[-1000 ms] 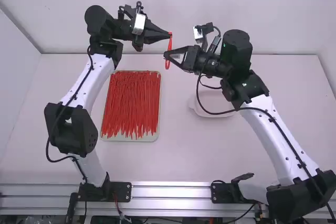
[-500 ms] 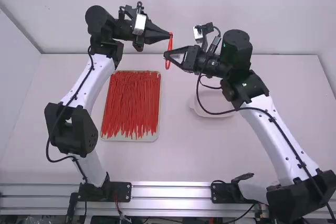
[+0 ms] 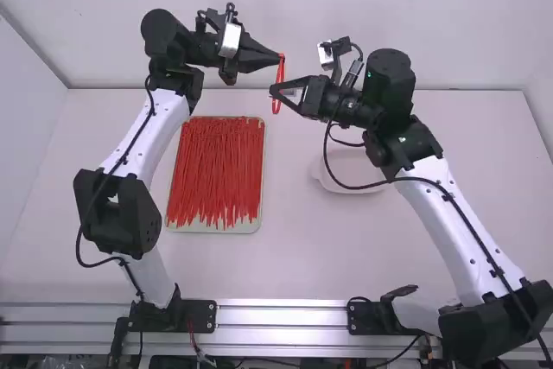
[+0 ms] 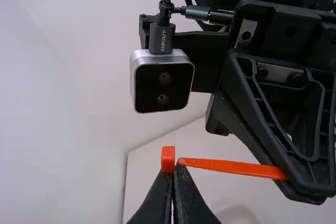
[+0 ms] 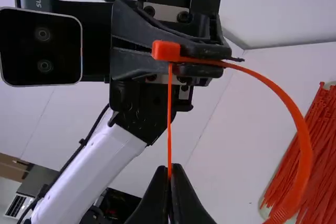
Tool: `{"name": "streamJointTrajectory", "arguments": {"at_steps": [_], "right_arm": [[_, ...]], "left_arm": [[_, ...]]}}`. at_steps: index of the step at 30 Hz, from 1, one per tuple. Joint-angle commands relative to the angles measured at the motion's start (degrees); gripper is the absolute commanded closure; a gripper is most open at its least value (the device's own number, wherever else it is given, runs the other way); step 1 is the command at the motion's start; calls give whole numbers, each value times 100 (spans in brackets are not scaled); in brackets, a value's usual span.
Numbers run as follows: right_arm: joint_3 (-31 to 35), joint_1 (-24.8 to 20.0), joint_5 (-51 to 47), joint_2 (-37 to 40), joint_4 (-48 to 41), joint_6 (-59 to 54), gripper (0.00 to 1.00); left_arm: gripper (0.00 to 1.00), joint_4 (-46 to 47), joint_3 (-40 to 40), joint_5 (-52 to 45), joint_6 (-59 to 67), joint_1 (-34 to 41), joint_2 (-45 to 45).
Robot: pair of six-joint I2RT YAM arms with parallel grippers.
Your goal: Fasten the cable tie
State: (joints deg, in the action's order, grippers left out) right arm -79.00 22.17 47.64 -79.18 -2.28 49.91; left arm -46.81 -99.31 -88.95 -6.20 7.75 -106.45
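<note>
— Hardly anything has shifted in the last second. Both arms hold the same raised pose, and the red cable tie (image 3: 276,97) hangs where it hung before, in the air above the middle of the far edge of the table (image 3: 346,265).

— Who has which end?

— The left gripper (image 3: 278,58) has the head. In its own wrist view its fingers (image 4: 157,203) are pressed together to a narrow point right under the square head (image 4: 168,159). From there the strap runs off sideways to the black frame of the other gripper.

— And the right?

— The right gripper (image 3: 273,89) faces it, with its tips close to the left one's. Its fingers (image 5: 184,203) are closed on the thin tail, which rises straight from them to the head lodged in the left gripper's tips. From the head the rest of the strap bows out in a wide curve and comes back down. Whether the tail sits through the head's slot, I cannot tell.

— What lies on the table?

— A tray (image 3: 212,230) lies toward the left side, its long sides pointing to the far edge. It is full of loose red ties (image 3: 216,170) laid side by side. A white object (image 3: 350,186) sits near the middle, partly behind the right arm, and I cannot make out what it is.
</note>
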Motion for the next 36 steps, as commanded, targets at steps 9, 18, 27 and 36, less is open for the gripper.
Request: {"name": "streamJointTrajectory", "arguments": {"at_steps": [9, 18, 27, 36], "right_arm": [[33, -83, 31, -24, 42, -24, 100], [33, -157, 61, -24, 203, 87, 100], [33, -203, 70, -24, 356, 131, 100], [33, -433, 254, -24, 481, 269, 100]], "left_arm": [[98, -42, 37, -68, 4, 50, -22], [98, -24, 37, -66, 4, 72, -22], [98, -81, 37, -68, 50, 166, -22], [98, -83, 37, -72, 70, 201, -22]]}}
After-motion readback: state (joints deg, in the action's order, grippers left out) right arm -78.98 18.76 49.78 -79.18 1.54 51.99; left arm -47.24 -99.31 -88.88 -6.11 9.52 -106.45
